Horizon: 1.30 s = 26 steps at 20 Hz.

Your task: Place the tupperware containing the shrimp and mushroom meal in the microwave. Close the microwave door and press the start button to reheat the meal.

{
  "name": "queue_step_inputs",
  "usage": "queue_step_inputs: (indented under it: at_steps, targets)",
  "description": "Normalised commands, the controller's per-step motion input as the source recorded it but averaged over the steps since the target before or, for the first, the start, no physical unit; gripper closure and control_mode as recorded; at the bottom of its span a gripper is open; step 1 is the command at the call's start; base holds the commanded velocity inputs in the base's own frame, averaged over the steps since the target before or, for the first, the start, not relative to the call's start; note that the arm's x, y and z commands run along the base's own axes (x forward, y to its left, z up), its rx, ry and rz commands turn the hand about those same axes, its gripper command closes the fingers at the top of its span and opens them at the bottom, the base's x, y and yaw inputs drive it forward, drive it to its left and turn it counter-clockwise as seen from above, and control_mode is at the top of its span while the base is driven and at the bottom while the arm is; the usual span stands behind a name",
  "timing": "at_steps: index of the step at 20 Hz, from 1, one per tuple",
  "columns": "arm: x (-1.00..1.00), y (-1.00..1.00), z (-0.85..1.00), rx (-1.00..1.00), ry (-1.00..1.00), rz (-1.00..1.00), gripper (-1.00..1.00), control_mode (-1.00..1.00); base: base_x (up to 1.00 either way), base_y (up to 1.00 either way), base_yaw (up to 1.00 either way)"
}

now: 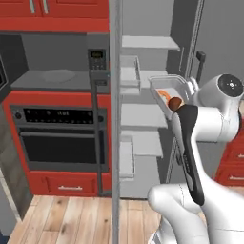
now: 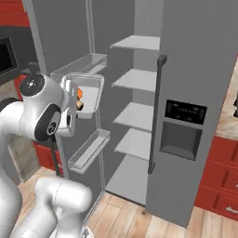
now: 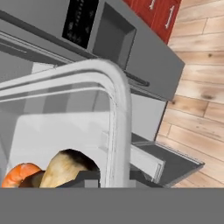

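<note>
claw (image 3: 114, 177) clamped on tupperware (image 1: 167, 90) rim, by open fridge (image 2: 139, 79)

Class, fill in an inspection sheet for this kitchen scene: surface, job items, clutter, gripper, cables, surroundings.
Surface: wood plank floor; grey fridge shelves.
Job items: tupperware held up in front of the open fridge, tilted, with the meal inside; microwave open.
Clutter: nothing seen.
Gripper: gripper shut on the tupperware rim.
Cables: nothing seen.
Surroundings: red cabinets, oven under the microwave.
</note>
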Motion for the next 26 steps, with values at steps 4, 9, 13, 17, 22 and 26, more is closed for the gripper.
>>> queue_step_inputs:
  at_steps: [4, 9, 13, 17, 22, 26]
  targets:
    - [0.00, 0.00, 0.00, 0.00, 0.00, 0.00, 1.00, 1.00, -0.34, 0.01, 0.53]
    - [0.00, 0.00, 0.00, 0.00, 0.00, 0.00, 1.00, 1.00, -0.12, 0.29, 0.51]
    - [0.00, 0.00, 0.00, 0.00, 0.00, 0.00, 1.00, 1.00, 0.02, 0.66, 0.43]
    - [0.00, 0.00, 0.00, 0.00, 0.00, 0.00, 1.00, 1.00, 0.29, 0.88, 0.35]
    - [0.00, 0.00, 0.00, 0.00, 0.00, 0.00, 1.00, 1.00, 0.61, 0.77, 0.15]
    - [0.00, 0.00, 0.00, 0.00, 0.00, 0.00, 1.00, 1.00, 0.62, 0.24, -0.15]
